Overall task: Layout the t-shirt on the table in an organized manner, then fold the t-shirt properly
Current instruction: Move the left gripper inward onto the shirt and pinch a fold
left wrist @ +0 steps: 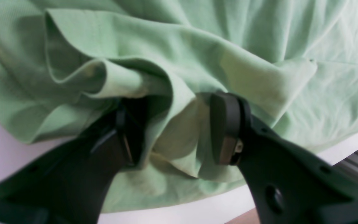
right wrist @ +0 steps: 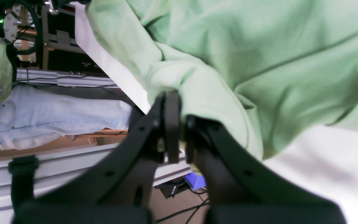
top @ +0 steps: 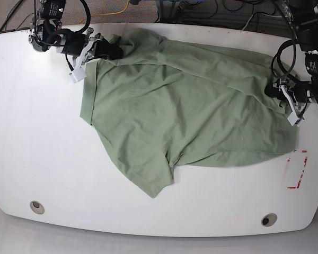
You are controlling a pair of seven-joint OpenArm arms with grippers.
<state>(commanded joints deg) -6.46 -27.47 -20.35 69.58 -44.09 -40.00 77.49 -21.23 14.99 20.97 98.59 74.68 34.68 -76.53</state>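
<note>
Where the left wrist view looks down, the left gripper (left wrist: pixel 179 130), fingers apart, straddles a shirt (left wrist: pixel 197 53) fold. Right wrist: the right gripper (right wrist: pixel 179 124) pinches the hem. Base: shirt stretched along the table's (top: pixel 42 159) far edge, between both arms.

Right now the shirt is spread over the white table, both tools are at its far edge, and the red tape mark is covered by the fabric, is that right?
Not quite. The red tape mark is not covered; the base view shows it bare on the table, just past the t-shirt. The left tool and right tool are at its far edge.
</note>
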